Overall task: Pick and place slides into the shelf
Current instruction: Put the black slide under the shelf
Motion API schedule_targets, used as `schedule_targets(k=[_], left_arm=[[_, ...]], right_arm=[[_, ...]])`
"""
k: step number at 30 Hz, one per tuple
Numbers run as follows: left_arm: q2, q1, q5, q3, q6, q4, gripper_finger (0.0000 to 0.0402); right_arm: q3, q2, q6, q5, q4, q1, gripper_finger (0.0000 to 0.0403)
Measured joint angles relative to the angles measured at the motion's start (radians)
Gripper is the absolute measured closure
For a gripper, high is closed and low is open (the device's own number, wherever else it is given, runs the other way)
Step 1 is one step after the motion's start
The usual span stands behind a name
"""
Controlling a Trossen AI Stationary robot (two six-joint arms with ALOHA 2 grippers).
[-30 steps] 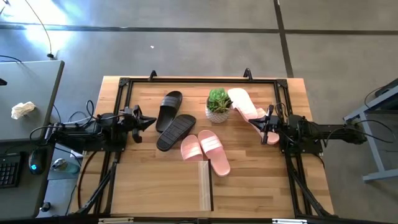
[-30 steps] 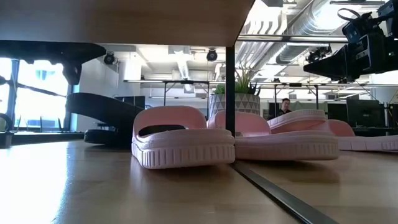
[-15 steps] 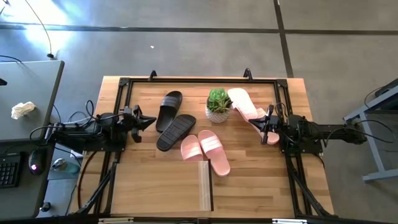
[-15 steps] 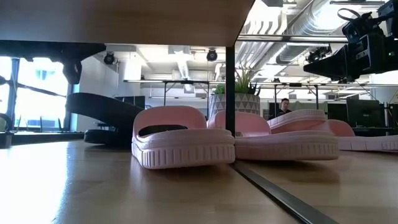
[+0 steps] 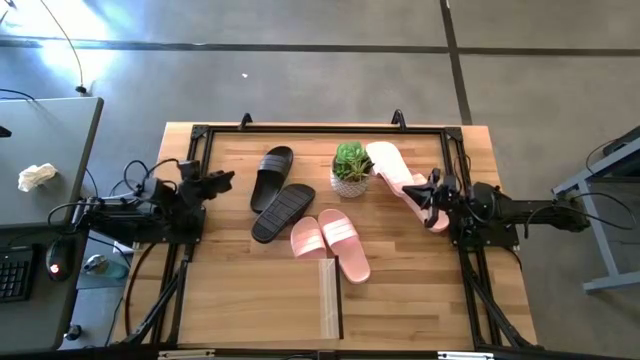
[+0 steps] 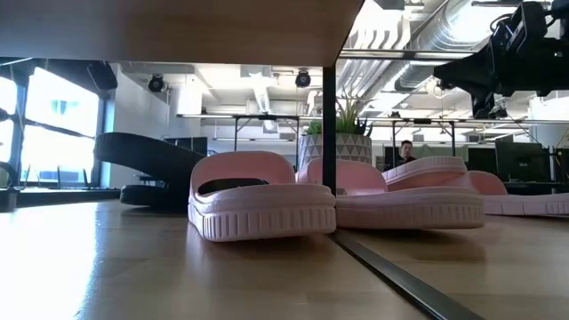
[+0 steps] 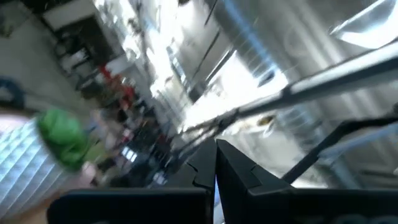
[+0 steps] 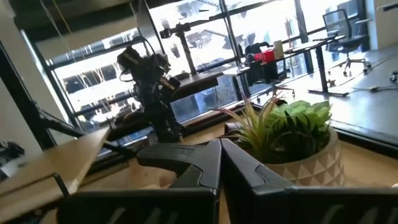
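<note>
Grey concrete floor all around, with a wooden table (image 5: 400, 300) in a black frame at the middle. Low on the table, near its front edge, the shelf (image 5: 329, 298), seen from above as a broad light-wood panel; in the low view, nothing stored under its panel that can be made out. Across the table, six slides in sight, none on the shelf: two black slides (image 5: 272, 176) side by side left of centre, one pink pair (image 5: 331, 241) just behind the shelf, two more pink slides, overlapping, beside a small potted plant (image 5: 351, 167), reaching toward the right arm. All six slides to be found from above. Left gripper (image 5: 222, 180) at the left edge of the table, fingers closed on nothing, near the black slides but apart. Right gripper (image 5: 430, 189) at the right side, also closed and empty, over the end of the overlapping pink pair. Judged from this: task barely begun, every visible slide left to pick and place.
</note>
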Motion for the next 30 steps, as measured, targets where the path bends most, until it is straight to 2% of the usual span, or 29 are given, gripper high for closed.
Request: schedule_targets(k=[5, 8, 12, 18, 22, 26, 30], left_arm=[[0.002, 0.000, -0.127, 0.000, -0.014, 0.003, 0.0401], [0.007, 0.000, -0.193, 0.000, -0.105, -0.009, 0.0401], [0.007, 0.000, -0.233, 0.000, -0.225, 0.018, 0.0401], [0.007, 0.000, -0.243, 0.001, -0.237, 0.113, 0.0401], [0.015, 0.000, -0.243, 0.036, -0.244, 0.116, 0.0401], [0.072, 0.000, -0.167, 0.120, -0.122, 0.119, 0.0401], [0.191, 0.000, -0.026, 0.263, 0.142, 0.103, 0.0401]], right_arm=[[0.000, 0.000, 0.058, -0.001, 0.005, 0.000, 0.0402], [0.000, 0.000, 0.109, -0.001, 0.005, 0.000, 0.0402], [0.000, 0.000, 0.185, -0.001, 0.005, 0.000, 0.0402], [0.000, 0.000, 0.204, -0.001, 0.005, 0.000, 0.0402], [0.000, 0.000, 0.215, 0.000, 0.005, 0.000, 0.0402], [0.000, 0.000, 0.214, 0.001, 0.006, 0.000, 0.0402], [0.000, 0.000, 0.211, 0.004, 0.010, 0.000, 0.0402]])
